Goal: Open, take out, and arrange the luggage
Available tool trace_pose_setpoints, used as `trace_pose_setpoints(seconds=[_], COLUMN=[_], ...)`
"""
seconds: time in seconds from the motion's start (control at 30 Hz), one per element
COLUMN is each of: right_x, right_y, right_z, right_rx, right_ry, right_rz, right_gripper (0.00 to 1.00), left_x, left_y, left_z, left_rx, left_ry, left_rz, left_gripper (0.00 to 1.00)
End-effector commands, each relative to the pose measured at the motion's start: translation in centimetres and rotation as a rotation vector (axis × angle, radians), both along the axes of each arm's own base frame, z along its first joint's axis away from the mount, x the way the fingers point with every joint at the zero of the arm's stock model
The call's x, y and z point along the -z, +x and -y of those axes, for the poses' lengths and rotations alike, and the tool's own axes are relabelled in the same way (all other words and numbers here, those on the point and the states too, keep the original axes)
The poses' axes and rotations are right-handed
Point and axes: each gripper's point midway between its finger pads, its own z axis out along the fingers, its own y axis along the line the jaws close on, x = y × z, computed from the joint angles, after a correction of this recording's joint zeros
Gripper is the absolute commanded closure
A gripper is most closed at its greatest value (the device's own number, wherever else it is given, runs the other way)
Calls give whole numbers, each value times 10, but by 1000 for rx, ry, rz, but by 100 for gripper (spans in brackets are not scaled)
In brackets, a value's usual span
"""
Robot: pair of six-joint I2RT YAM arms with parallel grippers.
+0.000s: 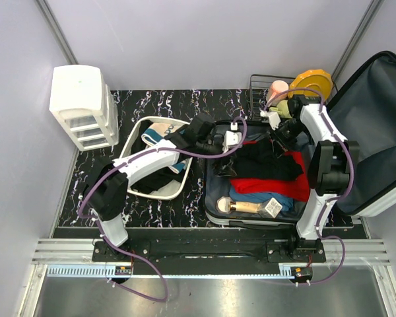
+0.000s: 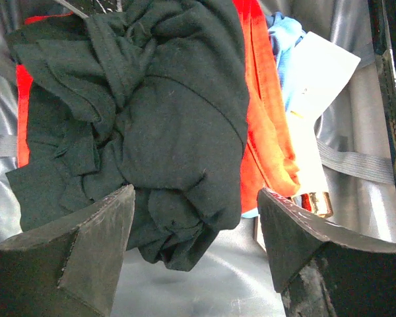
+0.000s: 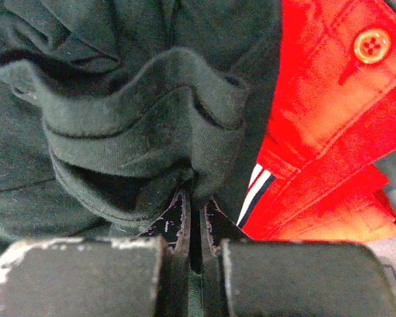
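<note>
The luggage lies open. Its dark grey lined lid [image 1: 376, 125] leans up at the right and its base [image 1: 211, 191] is in the middle, filled with clothes. A crumpled black garment [image 1: 270, 162] lies on top of red clothing [image 1: 267, 185] and a blue piece [image 1: 251, 198]. My right gripper [image 1: 281, 134] is at the far right of the base, shut on a fold of the black garment [image 3: 152, 112] beside a red buttoned shirt [image 3: 330, 99]. My left gripper [image 2: 195, 244] is open, just above the grey lining, with the black garment's [image 2: 158, 119] end between its fingers [image 2: 99, 231].
A white tub [image 1: 137, 142] with clothes stands left of the luggage, and a white drawer unit [image 1: 82, 105] at the far left. A wire rack [image 1: 261, 89] with a pink cup and a yellow plate [image 1: 311, 80] is behind. A bottle [image 1: 241, 207] and a white box [image 1: 272, 207] lie in the base.
</note>
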Motion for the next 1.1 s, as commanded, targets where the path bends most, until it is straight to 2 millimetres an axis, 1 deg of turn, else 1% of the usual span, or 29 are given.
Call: trace_pose_setpoints(seconds=[0.0, 0.03, 0.1, 0.13, 0.17, 0.2, 0.23, 0.27, 0.3, 0.33, 0.37, 0.4, 0.43, 0.47, 0.5, 0.57, 0.6, 0.63, 0.7, 0.73, 0.77, 0.8, 0.83, 0.9, 0.93, 0.97, 1.0, 1.03, 1.07], right_x=[-20, -24, -25, -26, -27, -27, -32, -37, -42, -53, -59, -66, -76, -80, -83, -89, -91, -94, -97, -101, -103, -105, -105, -105, -100, -98, -95, -85, -81], right_y=[5, -2, -6, -10, -11, -12, -14, -14, -13, -14, -13, -14, -18, -21, -24, -35, -37, -40, -43, -46, -48, -51, -55, -58, -59, -57, -46, -46, -42], right_z=[-2, -5, -5, -4, -2, 4, 8, 12, 16, 19, 25, 26, 28, 30, 30, 31, 30, 30, 25, 23, 16, 11, 6, -5, -7, -9, -8, -7, -6], right_rx=[43, 26, 19, 8, 6, 1, 2, 11, 18, 27, 44, 45, 39, 41, 37, 13, 11, 8, -3, -4, -11, -21, -41, -60, -77, -81, -87, -87, -88], right_ry=[52, 67, 70, 62, 51, 19, 4, -6, -10, -10, -13, -4, -3, 2, 5, 3, 2, 1, 23, 34, 78, 105, 128, 191, 202, 213, 208, 206, 202], right_rz=[39, 36, 42, 46, 49, 55, 69, 81, 97, 128, 147, 164, 189, 199, 209, 237, 251, 276, 296, 306, 311, 311, 315, 327, 340, 353, 397, 393, 399], right_gripper=[91, 89, 80, 67, 58, 51, 41, 36, 33, 28, 24, 22, 20, 19, 18, 12, 10, 9, 6, 5, 4, 0, 0, 0, 0, 0, 0, 0, 0], left_x=[-1, 2, 10, 12, 14, 18, 20, 21, 21, 21, 22, 18, 14, 9, -1, -9, -20, -23, -30, -29, -30, -30, -29, -27, -28, -28, -27, -27, -25], left_y=[3, 5, 8, 10, 12, 12, 11, 10, 10, 10, 11, 14, 16, 18, 23, 30, 36, 41, 48, 56, 60, 66, 73, 80, 85, 86, 88, 90, 90], left_z=[15, 16, 20, 21, 21, 21, 22, 22, 23, 23, 23, 25, 25, 24, 28, 27, 29, 26, 28, 25, 24, 25, 22, 22, 20, 19, 19, 19, 18], left_rx=[23, 13, 1, -5, -7, -2, 8, 16, 20, 21, 14, 8, 7, -6, -12, -34, -42, -53, -69, -93, -115, -131, -151, -176, -189, -191, -195, -201, -203], left_ry=[-16, -6, 9, 15, 20, 30, 30, 33, 33, 33, 33, 23, 8, -3, -31, -53, -73, -78, -84, -78, -76, -75, -74, -71, -72, -71, -72, -71, -67], left_rz=[94, 94, 74, 72, 70, 65, 62, 61, 60, 56, 43, 41, 29, 6, 12, -27, -24, -37, -68, -76, -98, -109, -120, -148, -150, -152, -150, -145, -144], left_gripper=[21, 21, 24, 25, 26, 29, 29, 31, 35, 40, 44, 48, 55, 58, 61, 68, 71, 76, 83, 88, 95, 98, 99, 100, 100, 100, 100, 100, 100])
